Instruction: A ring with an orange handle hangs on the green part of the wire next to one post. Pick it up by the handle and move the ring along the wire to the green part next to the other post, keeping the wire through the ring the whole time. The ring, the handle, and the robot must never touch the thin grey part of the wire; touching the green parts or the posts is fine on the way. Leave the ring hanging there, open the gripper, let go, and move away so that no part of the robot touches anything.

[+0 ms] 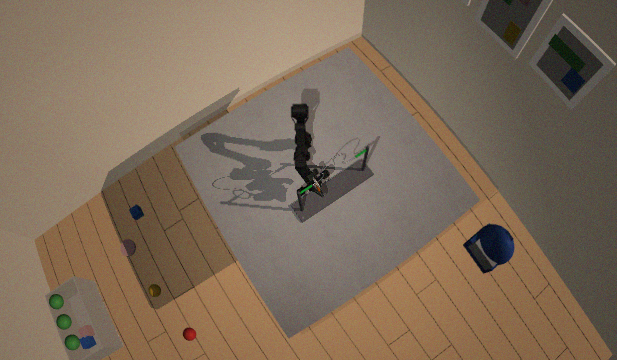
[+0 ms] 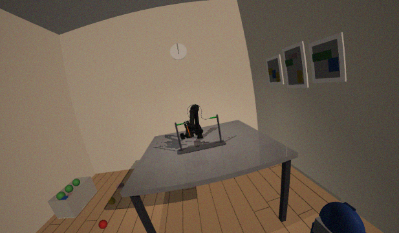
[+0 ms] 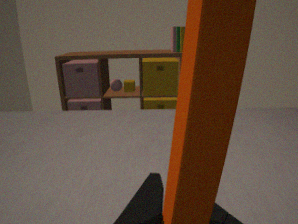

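The orange handle [image 1: 318, 188] [image 2: 188, 131] [image 3: 207, 110] in my claw [image 1: 318, 190] [image 2: 188, 134] [image 3: 162, 183] looks like smooth, matt plastic, flat-faced and without gloss. My claw's dark fingers look matt too. The bench [image 1: 348, 260] [image 2: 212, 165] [image 3: 90, 160] has a faintly mottled grey top with a soft, dull sheen. Below it, the floor [image 1: 378, 320] [image 2: 238, 194] looks like pale wood planks, satin rather than shiny. I see smooth wood in the shelf unit's top board [image 3: 120, 53]. The storage box [image 1: 108, 320] [image 2: 64, 208] looks like translucent plastic, and the red ball [image 1: 189, 334] [image 2: 103, 224] looks smooth.
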Available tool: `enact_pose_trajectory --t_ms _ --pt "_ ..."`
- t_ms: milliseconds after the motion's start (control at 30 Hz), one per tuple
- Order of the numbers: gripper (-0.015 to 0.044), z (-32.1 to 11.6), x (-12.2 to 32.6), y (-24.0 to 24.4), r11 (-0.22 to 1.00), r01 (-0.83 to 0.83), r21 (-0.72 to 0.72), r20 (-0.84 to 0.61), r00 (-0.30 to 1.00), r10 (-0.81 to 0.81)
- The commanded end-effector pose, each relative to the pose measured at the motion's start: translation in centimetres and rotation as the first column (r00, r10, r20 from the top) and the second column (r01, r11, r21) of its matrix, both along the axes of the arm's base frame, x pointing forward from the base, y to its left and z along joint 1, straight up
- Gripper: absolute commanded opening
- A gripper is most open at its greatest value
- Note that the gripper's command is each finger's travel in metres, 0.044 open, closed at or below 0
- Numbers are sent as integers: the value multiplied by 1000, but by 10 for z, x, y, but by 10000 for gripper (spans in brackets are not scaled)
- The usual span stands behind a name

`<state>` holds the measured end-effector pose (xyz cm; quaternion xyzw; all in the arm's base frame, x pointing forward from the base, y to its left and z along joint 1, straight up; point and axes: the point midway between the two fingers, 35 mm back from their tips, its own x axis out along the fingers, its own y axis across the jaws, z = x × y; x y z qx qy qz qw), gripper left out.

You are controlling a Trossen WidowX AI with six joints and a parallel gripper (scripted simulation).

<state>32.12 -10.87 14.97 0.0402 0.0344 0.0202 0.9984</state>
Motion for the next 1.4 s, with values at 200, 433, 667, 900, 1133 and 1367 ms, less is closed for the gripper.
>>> enact_pose_trajectory --t_ms 200,433,667,900,1133,1367 --pt "-150 3 -1 24 993 0 121 1 1000 0" --pt "-150 9 -1 48 967 -3 256 2 1000 3" --pt "-150 19 -2 70 923 -7 386 -1 1000 8" --pt "-150 29 -10 85 877 -16 480 -49 998 45" --pt "-150 42 -21 101 812 -24 584 -108 988 107" --pt "-150 59 -34 116 726 -31 687 -156 969 189"
